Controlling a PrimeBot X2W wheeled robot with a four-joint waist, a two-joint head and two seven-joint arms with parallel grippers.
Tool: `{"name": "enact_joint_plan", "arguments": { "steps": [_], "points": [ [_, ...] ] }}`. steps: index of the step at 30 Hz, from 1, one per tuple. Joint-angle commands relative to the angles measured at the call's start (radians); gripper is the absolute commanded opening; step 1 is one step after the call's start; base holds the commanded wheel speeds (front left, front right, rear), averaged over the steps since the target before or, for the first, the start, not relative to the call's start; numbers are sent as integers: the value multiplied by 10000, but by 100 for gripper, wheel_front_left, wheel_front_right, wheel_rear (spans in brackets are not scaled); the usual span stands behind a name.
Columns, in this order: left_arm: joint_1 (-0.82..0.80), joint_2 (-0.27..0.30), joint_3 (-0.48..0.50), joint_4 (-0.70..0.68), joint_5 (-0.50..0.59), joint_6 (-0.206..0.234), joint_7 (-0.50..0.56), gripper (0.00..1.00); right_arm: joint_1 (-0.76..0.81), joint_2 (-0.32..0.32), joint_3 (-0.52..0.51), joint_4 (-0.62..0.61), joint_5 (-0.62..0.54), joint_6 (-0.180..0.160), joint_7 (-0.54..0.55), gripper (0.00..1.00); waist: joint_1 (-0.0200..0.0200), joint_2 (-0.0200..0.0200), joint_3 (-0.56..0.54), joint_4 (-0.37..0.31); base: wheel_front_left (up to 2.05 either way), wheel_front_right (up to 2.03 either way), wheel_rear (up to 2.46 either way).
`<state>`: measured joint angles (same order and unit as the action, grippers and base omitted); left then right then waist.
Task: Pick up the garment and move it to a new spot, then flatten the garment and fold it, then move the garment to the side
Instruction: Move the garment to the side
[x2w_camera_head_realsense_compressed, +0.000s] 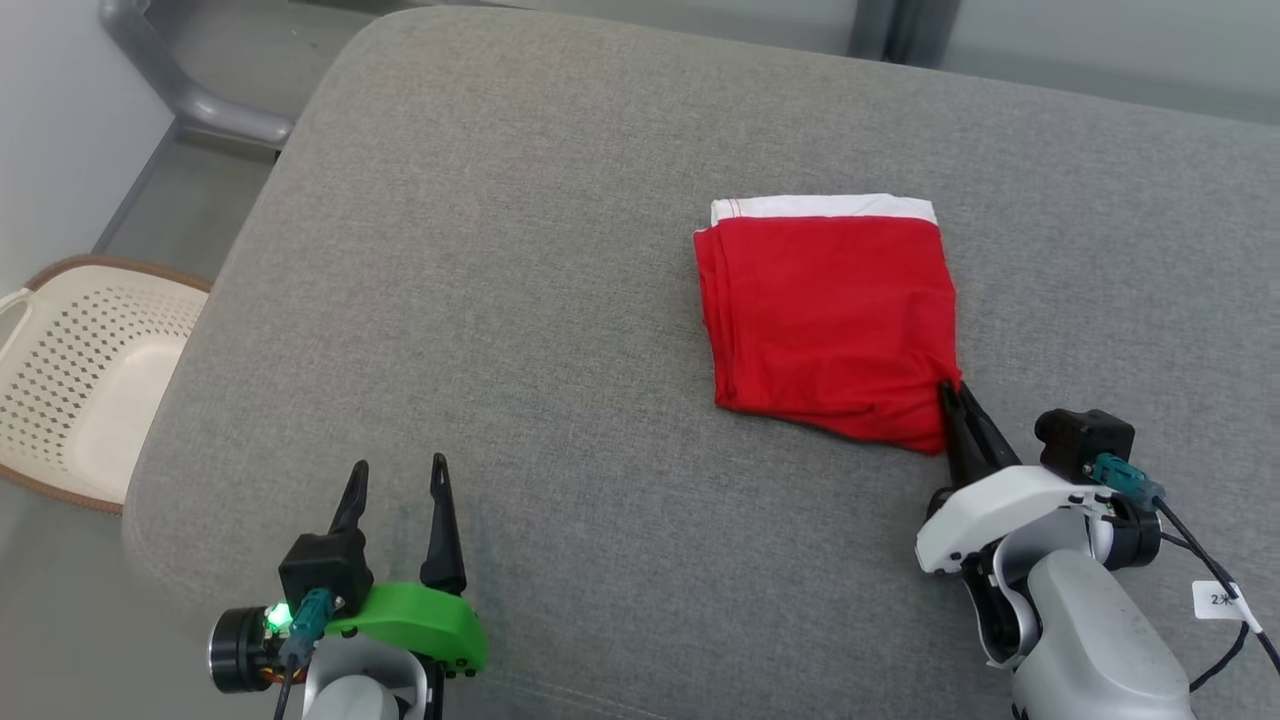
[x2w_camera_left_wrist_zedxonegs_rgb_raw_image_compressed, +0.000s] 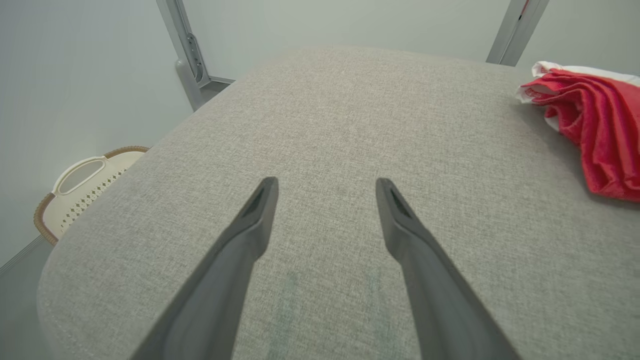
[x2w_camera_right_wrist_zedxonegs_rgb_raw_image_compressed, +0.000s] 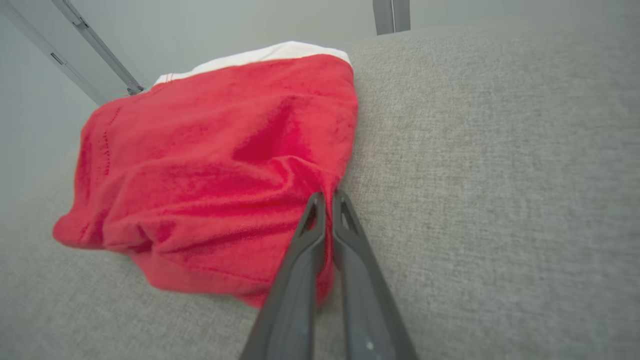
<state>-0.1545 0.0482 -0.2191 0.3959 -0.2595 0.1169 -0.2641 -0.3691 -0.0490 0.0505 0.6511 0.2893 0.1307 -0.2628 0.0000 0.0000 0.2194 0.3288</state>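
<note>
1. Red cloth with a white waistband: the garment (x2w_camera_head_realsense_compressed: 825, 320) lies folded into a rough square on the right half of the grey cushion (x2w_camera_head_realsense_compressed: 500, 300), with the white band along the side nearest the cushion's far edge.
2. The folded layers show as stacked edges on the side of the garment that faces the cushion's middle.
3. The right gripper (x2w_camera_head_realsense_compressed: 955, 395) comes in from the cushion's near right. Its two dark fingers are pressed together on the garment's near right corner, and the cloth puckers and gathers toward their tips.
4. That pinched corner sits slightly raised off the cushion, while the other parts of the garment rest flat on it.
5. The left gripper (x2w_camera_head_realsense_compressed: 399, 462) hangs over the cushion's near left part. Its fingers are spread wide with nothing between them but bare grey fabric.
6. A cream perforated basket (x2w_camera_head_realsense_compressed: 90, 380) with a brown rim sits off the cushion's left edge, lower down.
7. A grey metal frame leg (x2w_camera_head_realsense_compressed: 190, 100) stands past the cushion's far left corner.
</note>
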Motion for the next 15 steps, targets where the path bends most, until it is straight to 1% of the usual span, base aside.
{"name": "enact_joint_plan", "arguments": {
  "steps": [1, 6, 11, 15],
  "points": [
    [-2, 55, 84, 41, 50, -19, 6, 100, 71, -40, 11, -53, 50, -2, -22, 0, 0, 0, -217, -266, 0, 0, 0],
    [219, 49, 287, 188, 209, -126, 6, 100, 223, -41, 130, -186, 150, -2, -23, 0, 0, 0, -607, -1062, 0, 0, 0],
    [229, 52, 328, 288, 361, -268, 6, 100, 292, -38, 273, -326, 76, -2, -23, 0, 0, 0, -870, -2228, 0, 0, 0],
    [146, 54, 279, 310, 306, -292, 6, 100, 305, -40, 341, -367, 33, -2, -23, 0, 0, 0, -973, -3116, 0, 0, 0]
  ]
}}
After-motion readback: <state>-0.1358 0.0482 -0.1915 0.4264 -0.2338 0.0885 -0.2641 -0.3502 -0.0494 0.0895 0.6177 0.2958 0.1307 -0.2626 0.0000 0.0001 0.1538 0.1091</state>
